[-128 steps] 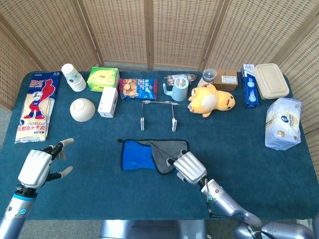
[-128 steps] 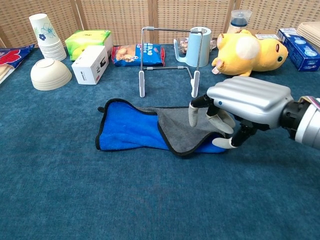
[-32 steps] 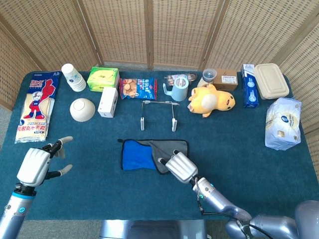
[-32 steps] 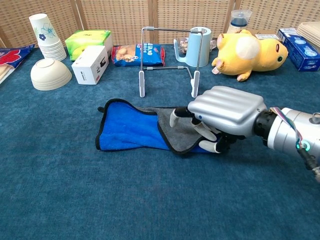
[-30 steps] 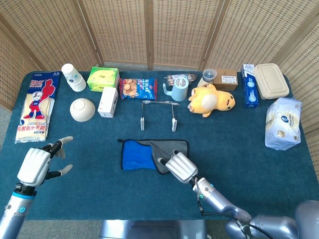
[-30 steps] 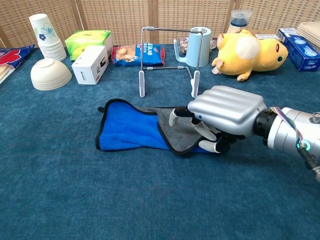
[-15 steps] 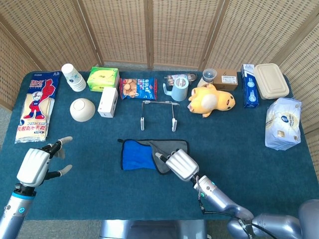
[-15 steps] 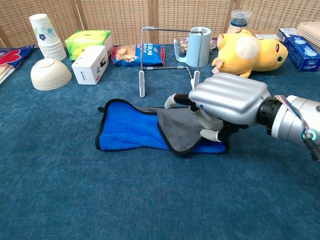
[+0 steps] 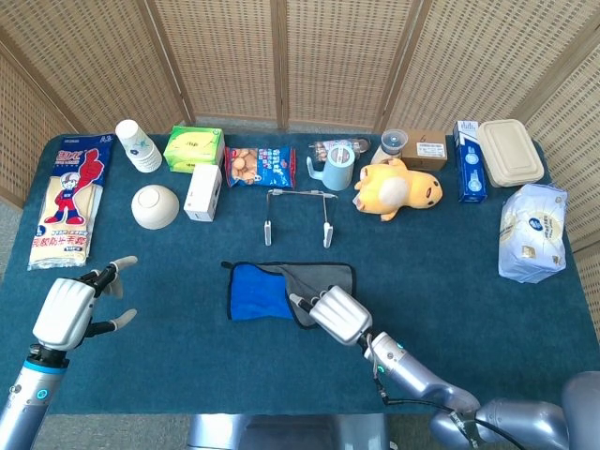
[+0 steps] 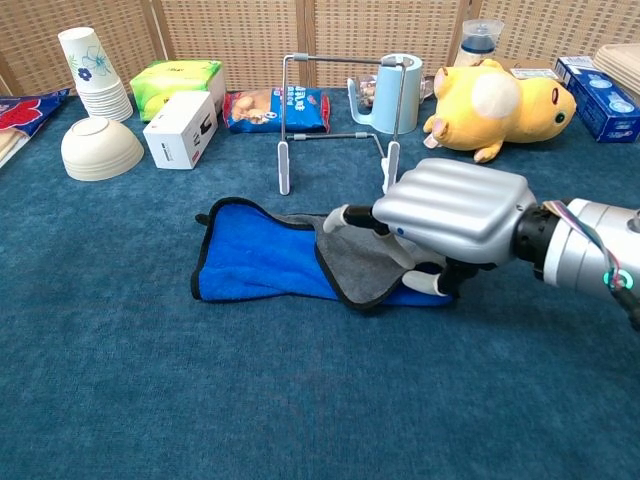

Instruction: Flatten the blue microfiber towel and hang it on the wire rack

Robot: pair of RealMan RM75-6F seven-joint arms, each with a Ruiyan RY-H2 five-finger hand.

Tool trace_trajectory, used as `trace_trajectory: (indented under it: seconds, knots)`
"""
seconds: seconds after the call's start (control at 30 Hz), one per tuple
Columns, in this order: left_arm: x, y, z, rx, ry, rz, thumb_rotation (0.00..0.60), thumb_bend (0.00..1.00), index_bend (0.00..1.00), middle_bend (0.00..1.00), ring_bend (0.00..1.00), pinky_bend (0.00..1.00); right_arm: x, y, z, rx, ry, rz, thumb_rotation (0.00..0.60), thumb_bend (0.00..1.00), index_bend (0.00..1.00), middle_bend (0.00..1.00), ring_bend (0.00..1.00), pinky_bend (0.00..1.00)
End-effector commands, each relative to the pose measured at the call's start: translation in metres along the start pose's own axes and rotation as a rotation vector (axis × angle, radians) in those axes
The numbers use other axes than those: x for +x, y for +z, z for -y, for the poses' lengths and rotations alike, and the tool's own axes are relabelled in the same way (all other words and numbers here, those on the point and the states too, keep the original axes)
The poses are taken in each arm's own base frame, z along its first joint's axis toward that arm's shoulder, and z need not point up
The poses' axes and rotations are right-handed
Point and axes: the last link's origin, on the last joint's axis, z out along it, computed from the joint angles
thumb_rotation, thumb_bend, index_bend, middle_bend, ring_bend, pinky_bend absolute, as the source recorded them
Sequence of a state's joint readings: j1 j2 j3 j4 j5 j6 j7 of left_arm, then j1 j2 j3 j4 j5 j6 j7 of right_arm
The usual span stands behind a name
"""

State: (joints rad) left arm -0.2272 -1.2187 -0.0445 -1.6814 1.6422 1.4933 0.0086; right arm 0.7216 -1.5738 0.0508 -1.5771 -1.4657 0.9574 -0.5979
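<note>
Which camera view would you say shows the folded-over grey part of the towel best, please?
The chest view: the towel lies close and large, its grey flap and dark edging clear beside the right hand. The head view shows it small, from above, with the hand covering part of the flap.

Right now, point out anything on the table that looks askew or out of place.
Only the towel: its right part is folded over grey side up, not flat, under the right hand. The rack stands upright and bare.

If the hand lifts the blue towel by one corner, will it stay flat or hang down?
The blue towel would probably hang limp: its grey flap already lies folded over it. It looks light. The right hand covers its right end.
</note>
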Motion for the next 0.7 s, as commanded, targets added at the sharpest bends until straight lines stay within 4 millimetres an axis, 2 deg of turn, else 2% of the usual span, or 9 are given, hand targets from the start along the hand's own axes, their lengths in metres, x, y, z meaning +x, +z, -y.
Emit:
trace_trajectory:
  seconds: [0.03, 0.1, 0.2, 0.43, 0.57, 0.7]
  knots:
    - [-0.0002, -0.0002, 0.0001, 0.001, -0.002, 0.001, 0.600, 0.24, 0.23, 0.64, 0.59, 1.00, 0.0012, 0.0008, -0.0006, -0.004, 0.005, -0.007, 0.600, 0.37, 0.19, 0.61, 0.64, 0.66]
    - [-0.0003, -0.0002, 0.0002, 0.002, -0.003, 0.000, 0.600, 0.24, 0.23, 0.64, 0.59, 1.00, 0.0008, 0.0003, -0.0015, -0.009, 0.010, -0.003, 0.600, 0.37, 0.25, 0.66, 0.65, 0.66]
    - [-0.0012, 0.0001, 0.0000, 0.001, -0.005, 0.000, 0.600, 0.24, 0.23, 0.64, 0.59, 1.00, -0.0003, -0.0007, -0.0020, -0.015, 0.013, 0.006, 0.600, 0.37, 0.29, 0.71, 0.66, 0.66]
    - [-0.0016, 0.0007, -0.0006, -0.001, -0.004, -0.001, 0.600, 0.24, 0.23, 0.64, 0.59, 1.00, -0.0012, -0.0013, -0.0022, -0.026, 0.026, 0.022, 0.600, 0.37, 0.26, 0.76, 0.66, 0.65]
    - [-0.0013, 0.0005, -0.0003, 0.000, -0.003, -0.002, 0.600, 0.24, 0.23, 0.64, 0.59, 1.00, -0.0024, -0.0016, -0.0018, -0.023, 0.030, 0.030, 0.600, 0.37, 0.35, 0.77, 0.67, 0.65]
    - [-0.0016, 0.0004, -0.0001, 0.002, -0.003, -0.001, 0.600, 0.24, 0.23, 0.64, 0.59, 1.00, -0.0047, -0.0019, -0.0015, -0.015, 0.027, 0.045, 0.600, 0.37, 0.36, 0.78, 0.67, 0.65]
